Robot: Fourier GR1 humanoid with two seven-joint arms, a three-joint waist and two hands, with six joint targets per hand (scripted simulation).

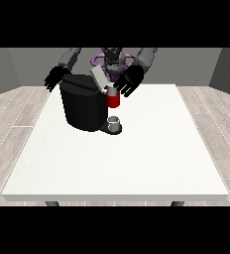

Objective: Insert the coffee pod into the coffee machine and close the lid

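Red coffee machine holder [113, 100] sits at the black coffee machine [83, 102], its grey lid [99, 78] tilted up. Whether the coffee pod is inside cannot be told. Just right, the hand at the view's right [129, 81] hovers, fingers spread. The hand at the view's left [56, 78] hangs behind the machine, fingers relaxed. A grey cup [114, 122] stands below on the machine's black base.

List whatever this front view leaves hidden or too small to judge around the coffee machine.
- Coffee pod: too small to make out for sure; the grey shape above the red part of the coffee machine may be it.
- Lid: raised and tilted, its hinge too small to see.
- Hand at the view's left: contact with the machine cannot be told.
- Table: legs cut off at the bottom.
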